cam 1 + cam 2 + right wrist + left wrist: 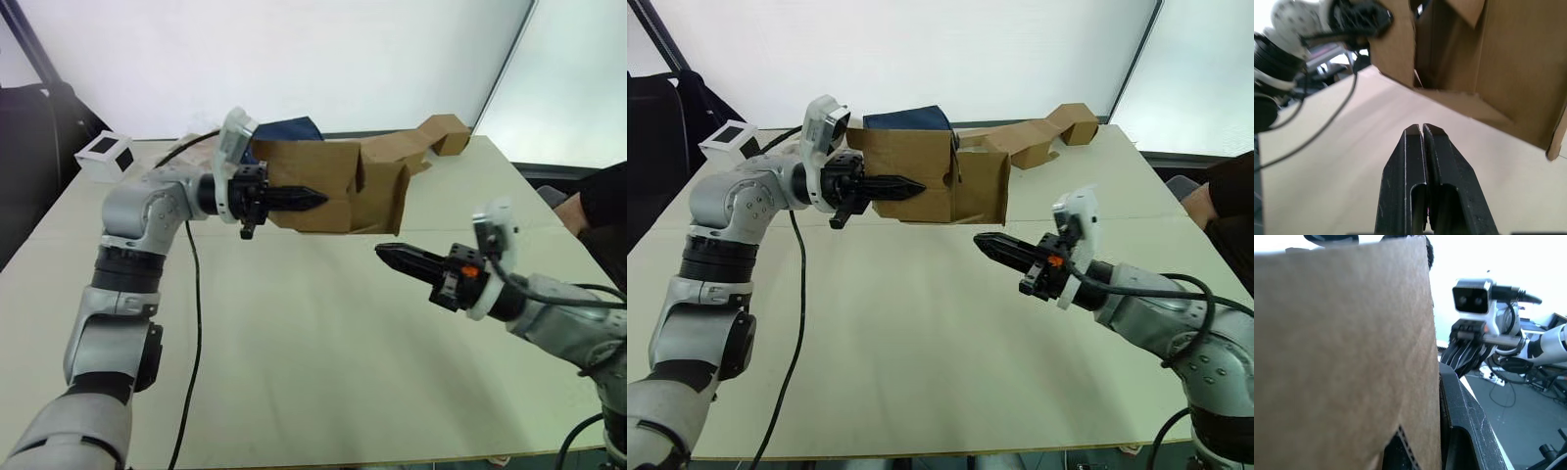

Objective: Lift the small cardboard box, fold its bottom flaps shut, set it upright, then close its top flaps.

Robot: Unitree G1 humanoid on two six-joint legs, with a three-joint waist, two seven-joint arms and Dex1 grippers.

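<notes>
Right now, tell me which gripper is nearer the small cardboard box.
Left. The left gripper is shut on a wall of the small cardboard box, holding it above the table; the right gripper hovers shut below it, not touching.

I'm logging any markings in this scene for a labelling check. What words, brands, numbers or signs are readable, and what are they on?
No readable text.
Small cardboard box, held up by the left tool: plain brown, no print.
Larger cardboard piece: plain, no print.
White cube: black squares, no letters or numbers.
Right tool: no legible marking.
</notes>
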